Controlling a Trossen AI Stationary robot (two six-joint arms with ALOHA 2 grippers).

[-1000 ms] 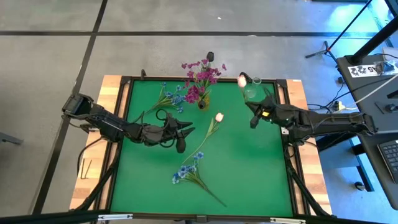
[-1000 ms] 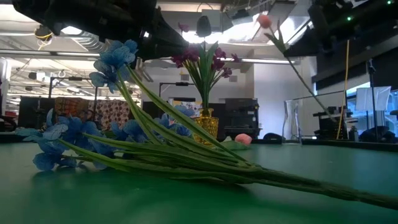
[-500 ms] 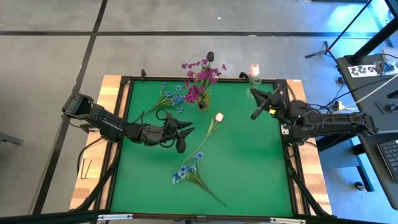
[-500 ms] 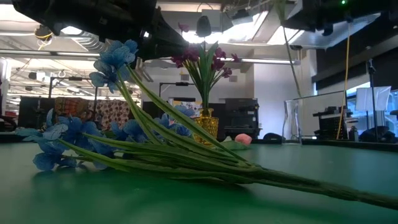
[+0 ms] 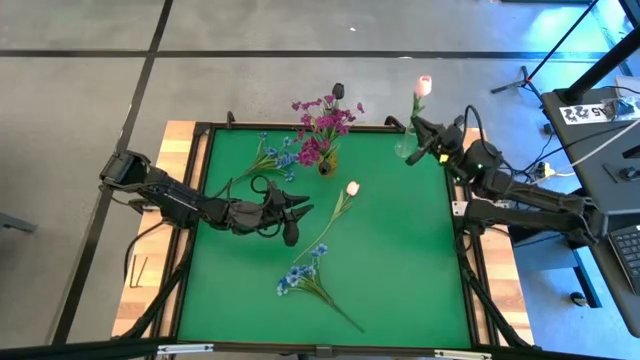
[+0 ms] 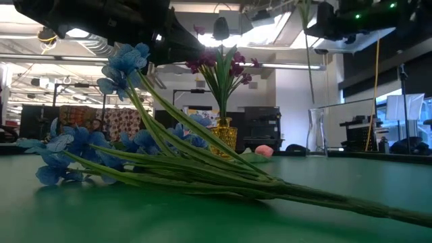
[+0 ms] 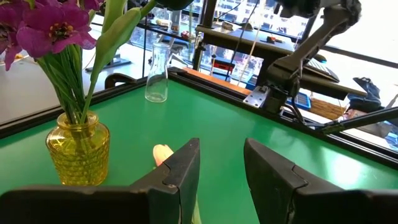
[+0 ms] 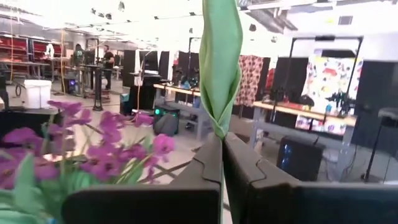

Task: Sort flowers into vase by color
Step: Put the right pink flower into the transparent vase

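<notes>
- High view: right gripper (image 5: 411, 158) is clamped on a pale tulip (image 5: 423, 86); its bloom rises beyond the fingertips, the clear vase (image 5: 405, 148) just beside them.
- Left gripper (image 5: 300, 210) hovers partly open, holding nothing, another tulip (image 5: 351, 188) just ahead.

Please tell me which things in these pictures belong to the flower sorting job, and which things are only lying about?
Belonging to the job:
- tulip held in the shut right pincer
- tulip on the mat
- two blue sprays
- magenta sprays in the yellow vase
- clear vase
- left pincer, open, waiting mid-table

Only lying about:
- keyboard
- cables beside the table
</notes>
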